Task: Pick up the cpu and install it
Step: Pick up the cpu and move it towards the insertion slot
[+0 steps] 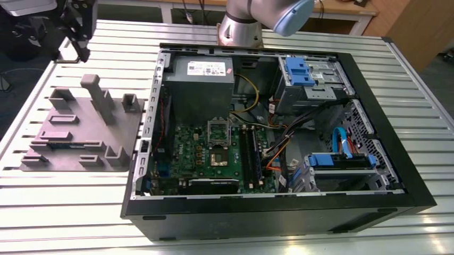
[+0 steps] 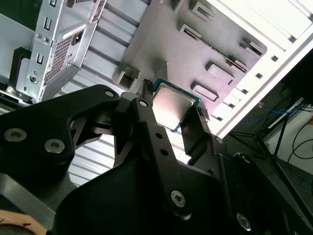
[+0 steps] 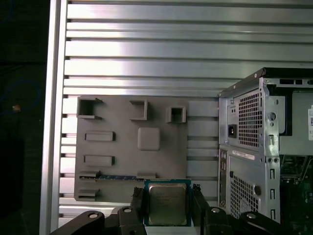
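Silver-grey metal faces my wrist cameras: the cpu point(image 2: 171, 108) is pinched between the two black fingers point(image 2: 151, 129) of my hand point(image 2: 173, 105). One finger presses on each of two opposite edges. Its thin green rim shows along the free sides, and in the first wrist view the chip point(image 3: 167, 203) sits square between the fingertips. It is clear of everything else, touching only my fingers.

Beneath my hand, and apart from it, lies the grey fixture point(image 3: 127, 161), with its raised pockets and low blocks. It rests flat on the ribbed aluminium desk point(image 3: 146, 49). In the exterior view my hand hangs above the fixture's far side.

Beside my hand, toward the exterior view's right, lies the open case point(image 1: 284, 212), just next to the fixture. Its perforated metal back panel is the part nearest my fingers. Inside it the green board point(image 1: 191, 149) lies flat, well apart from my hand and the cpu.
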`<state>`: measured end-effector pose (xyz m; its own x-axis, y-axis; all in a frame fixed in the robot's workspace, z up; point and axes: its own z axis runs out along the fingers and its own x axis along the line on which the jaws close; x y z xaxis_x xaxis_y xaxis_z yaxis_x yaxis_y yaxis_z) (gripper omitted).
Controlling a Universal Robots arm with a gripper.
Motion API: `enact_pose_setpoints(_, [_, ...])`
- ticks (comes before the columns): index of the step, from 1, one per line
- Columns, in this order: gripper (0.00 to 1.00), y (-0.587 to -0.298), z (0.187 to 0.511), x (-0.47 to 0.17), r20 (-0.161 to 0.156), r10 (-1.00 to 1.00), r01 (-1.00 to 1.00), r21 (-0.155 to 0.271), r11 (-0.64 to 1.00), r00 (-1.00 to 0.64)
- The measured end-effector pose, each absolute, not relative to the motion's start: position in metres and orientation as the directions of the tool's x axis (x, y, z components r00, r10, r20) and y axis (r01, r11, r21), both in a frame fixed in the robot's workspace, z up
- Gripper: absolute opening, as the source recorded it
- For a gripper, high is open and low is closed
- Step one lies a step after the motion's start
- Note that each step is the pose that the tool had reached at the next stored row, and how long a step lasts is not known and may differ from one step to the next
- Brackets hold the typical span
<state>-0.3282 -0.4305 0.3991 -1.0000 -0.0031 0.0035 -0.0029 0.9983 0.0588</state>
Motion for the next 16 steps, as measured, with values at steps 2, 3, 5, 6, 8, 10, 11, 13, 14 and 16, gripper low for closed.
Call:
enact_pose_setpoints(2, [0.47,-0.43,0.399,-0.324,0.004,-0.003,-0.003,0.059,0.998,-1.0])
enact_pose_setpoints(3, [0.47,-0.43,0.399,-0.322,0.003,-0.003,-0.003,0.059,0.998,-1.0])
enact_pose_setpoints(5, [0.47,-0.431,0.399,-0.318,0.003,-0.003,-0.003,0.059,0.998,-1.0])
enact_pose_setpoints(6, [0.47,-0.431,0.399,-0.315,0.003,-0.003,-0.003,0.059,0.998,-1.0])
enact_pose_setpoints(8, [0.47,-0.431,0.399,-0.311,0.004,-0.003,-0.003,0.059,0.998,-1.0])
enact_pose_setpoints(10, [0.47,-0.431,0.399,-0.306,0.004,-0.003,-0.003,0.059,0.998,-1.0])
enact_pose_setpoints(11, [0.47,-0.431,0.399,-0.303,0.004,-0.003,-0.003,0.059,0.998,-1.0])
enact_pose_setpoints(13, [0.47,-0.43,0.399,-0.297,0.004,-0.003,-0.003,0.059,0.998,-1.0])
enact_pose_setpoints(14, [0.47,-0.431,0.399,-0.293,0.004,-0.003,-0.003,0.059,0.998,-1.0])
enact_pose_setpoints(16, [0.47,-0.431,0.399,-0.284,0.004,-0.003,-0.003,0.059,0.998,-1.0])
